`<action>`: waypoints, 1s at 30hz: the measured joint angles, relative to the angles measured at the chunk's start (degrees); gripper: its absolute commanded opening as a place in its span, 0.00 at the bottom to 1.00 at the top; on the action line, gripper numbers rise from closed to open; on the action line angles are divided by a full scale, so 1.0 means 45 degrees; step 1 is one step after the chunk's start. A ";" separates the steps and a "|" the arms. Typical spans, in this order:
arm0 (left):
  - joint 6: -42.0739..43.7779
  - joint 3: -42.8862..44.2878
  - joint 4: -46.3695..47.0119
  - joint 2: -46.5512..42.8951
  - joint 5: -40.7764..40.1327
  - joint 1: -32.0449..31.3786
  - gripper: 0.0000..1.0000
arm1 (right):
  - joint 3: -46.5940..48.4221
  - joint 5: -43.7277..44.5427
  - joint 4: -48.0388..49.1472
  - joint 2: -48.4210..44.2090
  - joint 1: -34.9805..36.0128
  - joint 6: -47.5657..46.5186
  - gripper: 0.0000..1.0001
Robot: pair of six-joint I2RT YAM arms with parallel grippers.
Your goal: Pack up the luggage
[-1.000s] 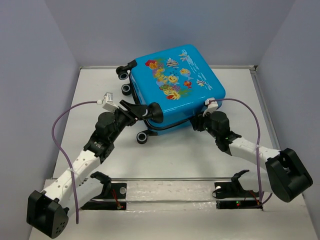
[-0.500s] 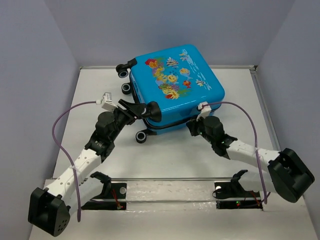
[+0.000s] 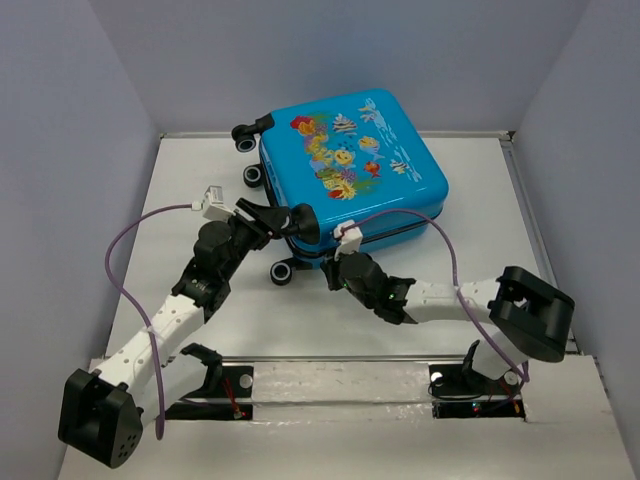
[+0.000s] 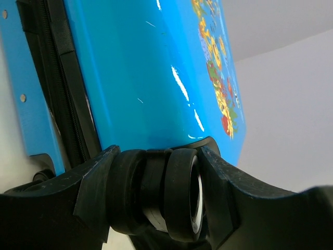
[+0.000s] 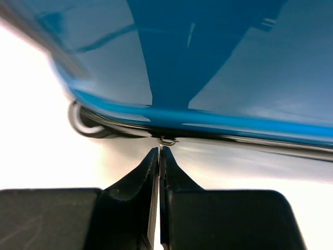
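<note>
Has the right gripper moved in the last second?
Yes. The right gripper has slid left, away from the white table's right edge, along the near side of the bright blue hard-shell suitcase toward its near-left wheel.

left hand point(image 4: 158, 195) gripping black wheel point(image 4: 179, 200), blue luggage point(image 4: 135, 78) above

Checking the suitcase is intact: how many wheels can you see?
4: far wheel and middle wheel at the suitcase's left end, near wheel below its front corner, fourth wheel clamped in the left gripper. None appears hidden.
</note>
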 measured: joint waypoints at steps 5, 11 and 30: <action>0.0199 0.0112 -0.0549 -0.0019 -0.0214 0.0005 0.06 | 0.1384 0.0952 -0.0243 0.1326 0.1030 -0.0019 0.07; 0.1428 0.1889 -0.2701 0.0340 0.0495 0.0015 0.06 | 0.1379 0.1384 -0.0160 0.1093 0.1214 -0.0170 0.07; 0.5124 0.5173 -0.6397 0.3041 0.4687 0.0413 0.11 | 0.1851 0.3623 0.1078 0.2458 0.2424 -0.0573 0.07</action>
